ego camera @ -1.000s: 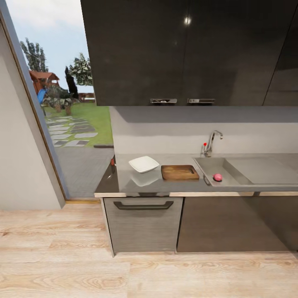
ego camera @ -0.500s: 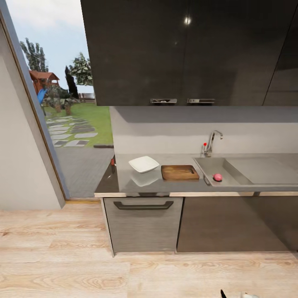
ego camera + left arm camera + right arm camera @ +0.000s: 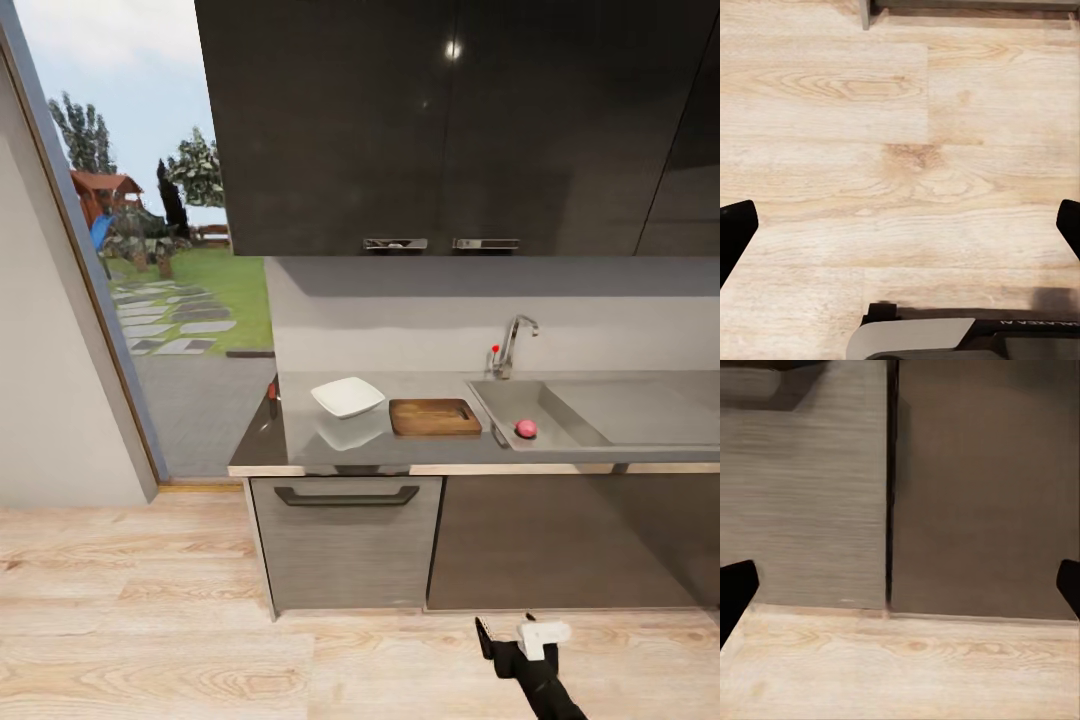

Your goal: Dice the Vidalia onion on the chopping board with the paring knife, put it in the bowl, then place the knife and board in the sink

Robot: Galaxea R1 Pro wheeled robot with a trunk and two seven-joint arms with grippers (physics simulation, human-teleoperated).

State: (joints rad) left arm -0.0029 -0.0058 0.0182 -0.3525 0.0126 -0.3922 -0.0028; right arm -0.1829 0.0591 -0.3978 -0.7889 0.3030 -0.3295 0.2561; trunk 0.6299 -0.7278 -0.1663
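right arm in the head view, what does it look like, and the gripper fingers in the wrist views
The right arm is black with a white block by the gripper. The right gripper and left gripper have black fingers; a grey part below the left one carries faint lettering.

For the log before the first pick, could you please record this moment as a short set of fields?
onion: Vidalia onion in the sink basin, near its front left corner
board: chopping board flat on the countertop, left of the sink
bowl: bowl left of the board, apart from it
knife: paring knife between board and sink
right hand: right hand low over the floor, open, empty
left hand: left hand open, facing the floor
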